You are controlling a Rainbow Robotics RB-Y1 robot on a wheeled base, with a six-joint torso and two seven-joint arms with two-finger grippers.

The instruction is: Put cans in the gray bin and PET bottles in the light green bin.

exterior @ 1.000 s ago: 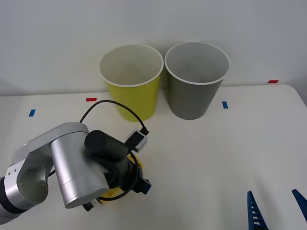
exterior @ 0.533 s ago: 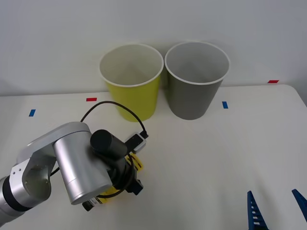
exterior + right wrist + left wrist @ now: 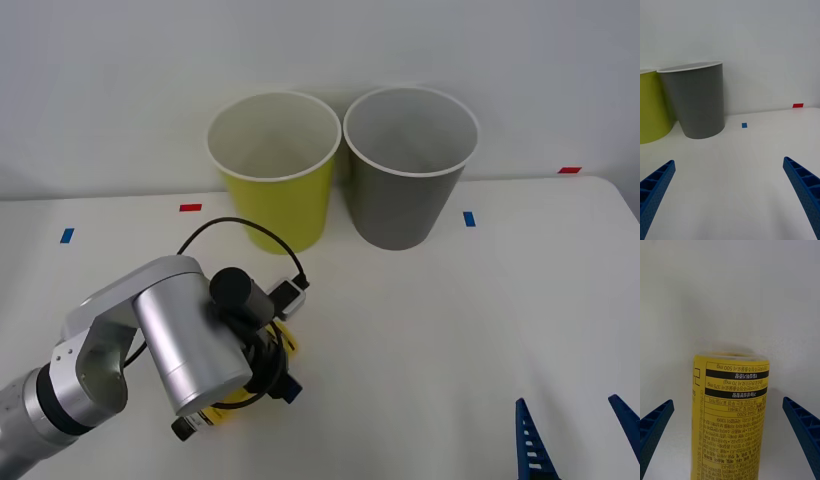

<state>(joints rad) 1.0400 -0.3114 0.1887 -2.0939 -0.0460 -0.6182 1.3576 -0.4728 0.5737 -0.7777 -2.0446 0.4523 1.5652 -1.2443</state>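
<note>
The PET bottle (image 3: 732, 420), with a yellow label, dark bands and dark print, lies on the white table. It rests between the spread blue fingers (image 3: 655, 427) of my left gripper (image 3: 727, 400), and there is a gap on each side. In the front view the left gripper (image 3: 258, 385) hangs over the bottle (image 3: 215, 410) at the front left, and the bottle's black cap (image 3: 182, 430) pokes out. The light green bin (image 3: 275, 185) and the gray bin (image 3: 408, 180) stand upright side by side at the back. My right gripper (image 3: 570, 440) waits open at the front right. Cans are out of view.
Small red and blue tape marks (image 3: 468, 218) dot the white table (image 3: 430, 330). A black cable (image 3: 230, 222) loops off the left wrist. In the right wrist view the gray bin (image 3: 696, 101) stands ahead, with the light green bin (image 3: 651, 108) beside it.
My left arm has shifted a little right and toward the bins over the bottle, and its visible blue fingertip has slid slightly left. The right arm and the bins stay still.
</note>
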